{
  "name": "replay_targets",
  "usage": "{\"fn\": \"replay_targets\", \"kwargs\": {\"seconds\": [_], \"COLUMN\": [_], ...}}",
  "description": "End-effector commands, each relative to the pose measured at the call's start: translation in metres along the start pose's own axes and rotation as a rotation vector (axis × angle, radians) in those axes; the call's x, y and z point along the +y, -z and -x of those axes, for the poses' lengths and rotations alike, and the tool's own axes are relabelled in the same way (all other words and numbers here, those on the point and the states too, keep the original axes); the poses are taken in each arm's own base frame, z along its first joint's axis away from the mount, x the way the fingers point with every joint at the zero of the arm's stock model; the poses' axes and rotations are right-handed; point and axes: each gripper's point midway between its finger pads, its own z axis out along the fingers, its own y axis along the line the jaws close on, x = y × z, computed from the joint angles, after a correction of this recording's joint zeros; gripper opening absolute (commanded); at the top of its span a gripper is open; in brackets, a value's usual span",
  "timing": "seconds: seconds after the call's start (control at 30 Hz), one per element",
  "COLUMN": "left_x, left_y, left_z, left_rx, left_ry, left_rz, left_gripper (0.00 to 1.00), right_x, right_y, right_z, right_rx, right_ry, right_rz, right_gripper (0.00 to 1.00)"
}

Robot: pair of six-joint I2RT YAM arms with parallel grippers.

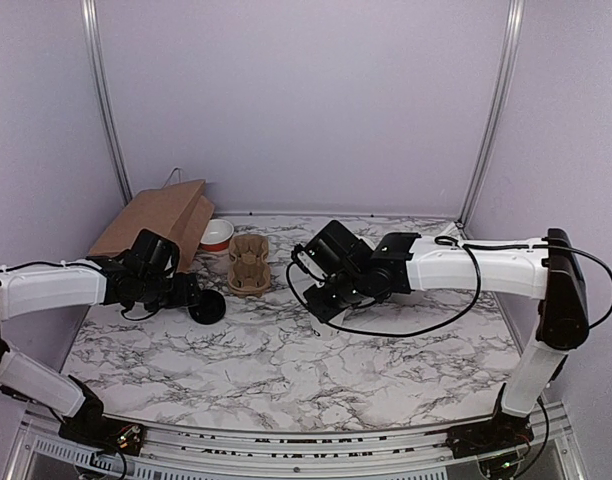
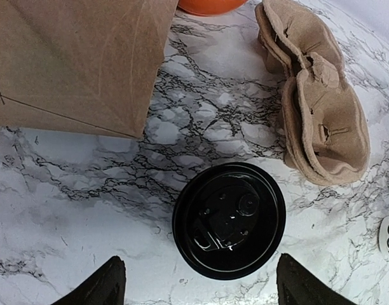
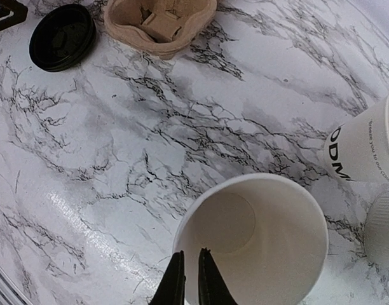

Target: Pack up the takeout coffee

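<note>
The right gripper pinches the rim of the white paper cup, with one finger inside and one outside (the cup's side is hidden here). The cup is near the middle of the marble table, close to another white cup with black letters. The black lid lies flat near the brown cup carrier and the paper bag. The left gripper is spread wide, just beside the lid.
</note>
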Motion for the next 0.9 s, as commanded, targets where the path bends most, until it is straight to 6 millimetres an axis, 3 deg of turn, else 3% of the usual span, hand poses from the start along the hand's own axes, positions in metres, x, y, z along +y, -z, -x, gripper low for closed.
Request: {"fn": "replay_targets", "kwargs": {"seconds": [0.0, 0.87], "left_x": [0.002, 0.006], "left_y": [-0.001, -0.004], "left_z": [0.008, 0.006], "left_rx": [-0.004, 0.006], "left_ry": [-0.011, -0.004], "left_rz": [0.022, 0.032], "left_gripper": [0.80, 0.61], "right_x": [0.007, 0.021], "right_y": [0.011, 0.057], "right_z": [0.009, 0.045], "right_rx": [-0.043, -0.168], "right_ry": [-0.015, -0.046], "right_rz": [0.015, 0.113], "right_gripper": [0.10, 0.27]}}
